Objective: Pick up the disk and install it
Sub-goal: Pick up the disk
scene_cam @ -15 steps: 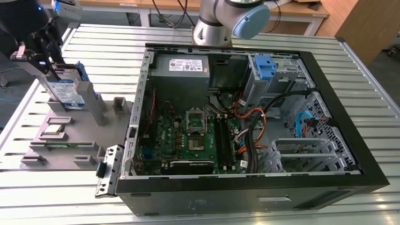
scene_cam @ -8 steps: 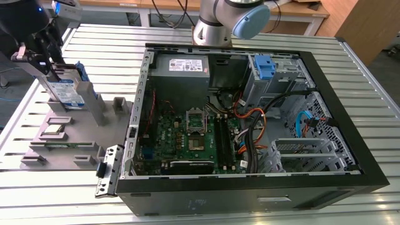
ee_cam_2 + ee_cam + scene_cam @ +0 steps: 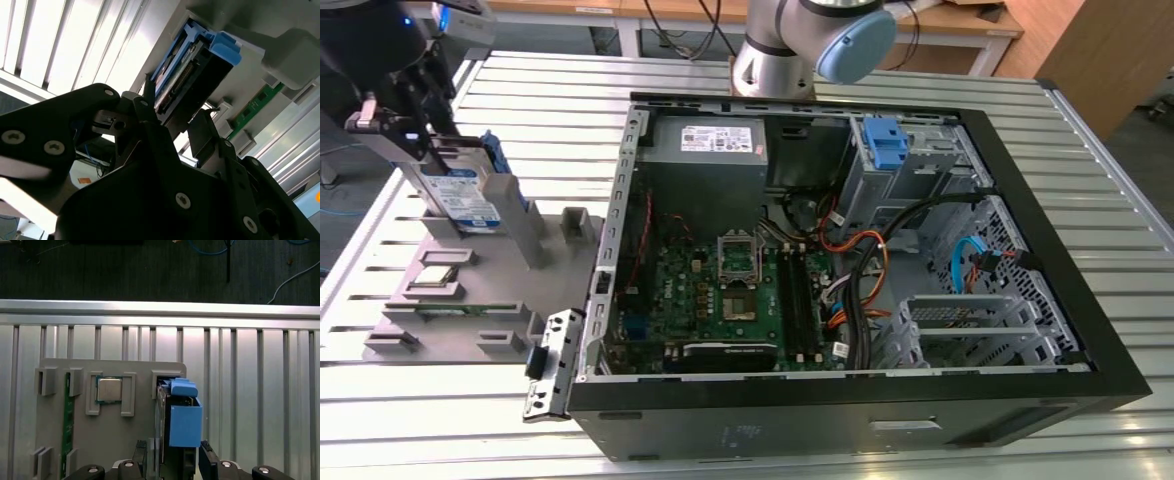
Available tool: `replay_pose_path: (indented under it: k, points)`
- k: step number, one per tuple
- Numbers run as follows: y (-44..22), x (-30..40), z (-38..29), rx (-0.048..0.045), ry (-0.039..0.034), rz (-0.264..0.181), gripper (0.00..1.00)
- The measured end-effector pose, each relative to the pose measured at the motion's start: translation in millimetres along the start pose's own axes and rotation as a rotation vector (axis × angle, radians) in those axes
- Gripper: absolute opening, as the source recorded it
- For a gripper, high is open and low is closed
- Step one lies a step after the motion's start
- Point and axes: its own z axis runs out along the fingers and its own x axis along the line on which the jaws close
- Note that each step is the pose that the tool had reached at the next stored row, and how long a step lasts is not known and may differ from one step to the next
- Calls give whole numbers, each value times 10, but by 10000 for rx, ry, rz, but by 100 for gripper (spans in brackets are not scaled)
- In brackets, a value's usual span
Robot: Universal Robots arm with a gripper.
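Black fingers fill the foreground in both wrist views, part open around the two broad faces of the silver-metal hard disk with its blue plastic bracket. The disk stands on edge in a slot of the grey plastic fixture tray.

In the exterior view the arm comes in from the top-left corner over the slatted aluminium worktop. It reaches over the corner at the exterior view's left, with its wrist pointing down over the disk.

That view also takes in the open black computer case at the worktop's middle, with a green motherboard, a grey power-supply box and a lone blue bracket.

On the tray, the first wrist view shows a square silver processor chip and a green memory stick beside the disk.
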Motion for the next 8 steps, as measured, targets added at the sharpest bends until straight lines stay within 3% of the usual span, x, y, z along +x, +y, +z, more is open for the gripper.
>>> replay_pose_path:
  k: [8]
  points:
    - [-12, 1, 0, 0, 0, 0, 53]
